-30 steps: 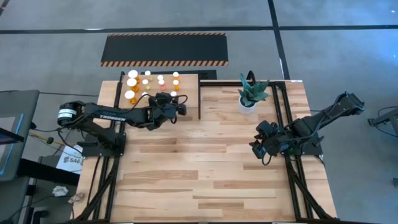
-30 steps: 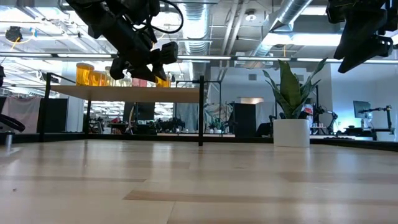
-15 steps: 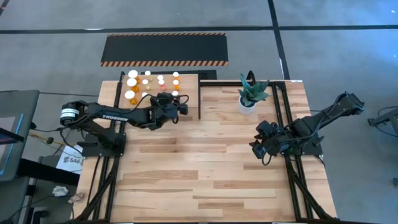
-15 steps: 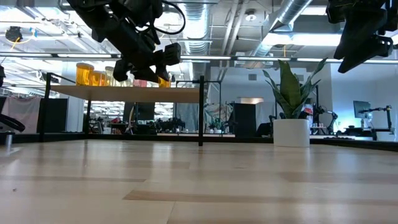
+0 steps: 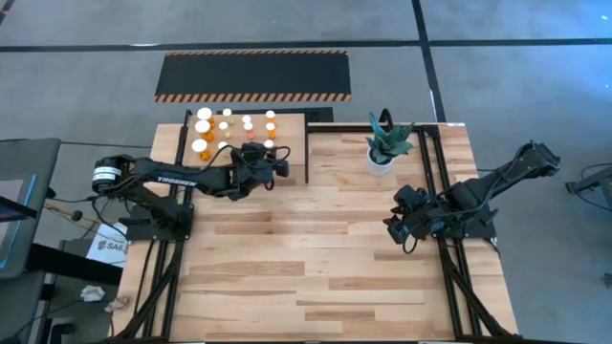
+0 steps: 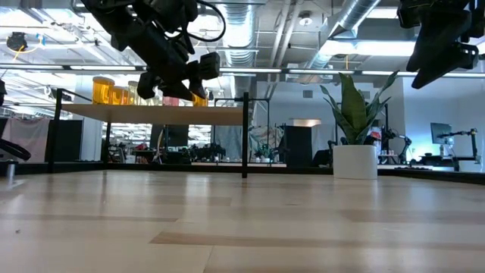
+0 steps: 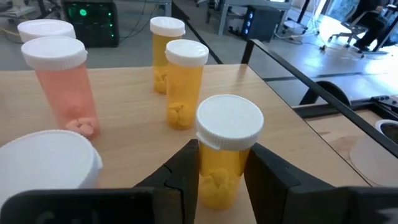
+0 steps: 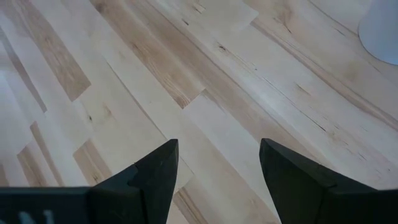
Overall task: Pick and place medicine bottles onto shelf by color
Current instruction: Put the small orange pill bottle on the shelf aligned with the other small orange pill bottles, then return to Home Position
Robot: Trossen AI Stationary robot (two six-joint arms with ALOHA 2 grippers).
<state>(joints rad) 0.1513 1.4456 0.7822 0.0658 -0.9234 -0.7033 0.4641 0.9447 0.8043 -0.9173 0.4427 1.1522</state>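
Observation:
Several medicine bottles with white caps stand on the light-wood shelf (image 5: 292, 134) at the table's far left. In the left wrist view they include a pink one (image 7: 62, 87) and two yellow ones (image 7: 183, 84). My left gripper (image 7: 224, 149) is over the shelf's near right part (image 5: 277, 161) and is shut on a yellow bottle (image 7: 219, 168). My right gripper (image 5: 394, 227) hangs open and empty above the table's right side; it also shows in the right wrist view (image 8: 217, 162). My left gripper pinches the yellow bottle's body (image 7: 211, 177), just below its white cap (image 7: 229, 121), between its two fingers (image 7: 267, 180). The fingers come slanting down from the table's left. The bottle stands upright; I cannot tell whether its base rests on the shelf top.
A white pot with a green plant (image 5: 381, 158) stands at the far edge, right of the shelf. A black mat with orange-striped edges (image 5: 253, 76) lies on the floor beyond the table. Bare wood lies between the arms (image 5: 306, 248).
My left gripper has edged a little toward the table's right and far side over the shelf, still shut on the yellow bottle. It has kept still for the last half second.

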